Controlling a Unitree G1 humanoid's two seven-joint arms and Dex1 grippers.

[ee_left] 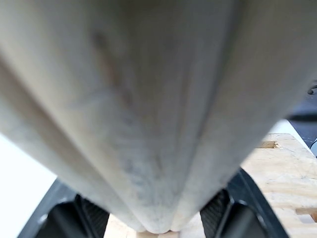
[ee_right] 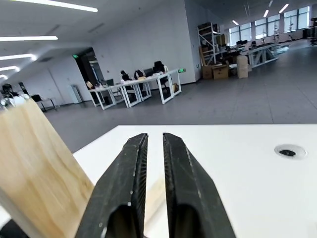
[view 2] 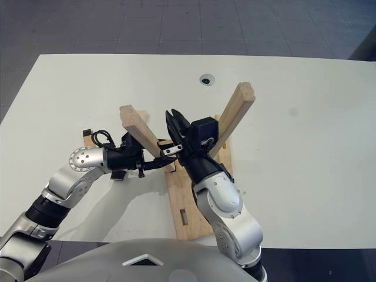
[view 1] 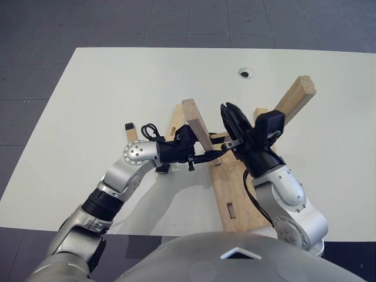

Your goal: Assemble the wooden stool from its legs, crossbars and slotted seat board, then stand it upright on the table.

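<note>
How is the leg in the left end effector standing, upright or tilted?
Tilted: the leg slants up over the seat board, its top toward the robot's left, clamped low by the left end effector.

A pale wooden seat board [view 1: 226, 191] with small rectangular slots lies flat on the table at lower centre. Two square-cut legs rise from it in a V. The left leg [view 1: 197, 124] tilts toward upper left, and the right leg [view 1: 295, 96] tilts toward upper right.
</note>
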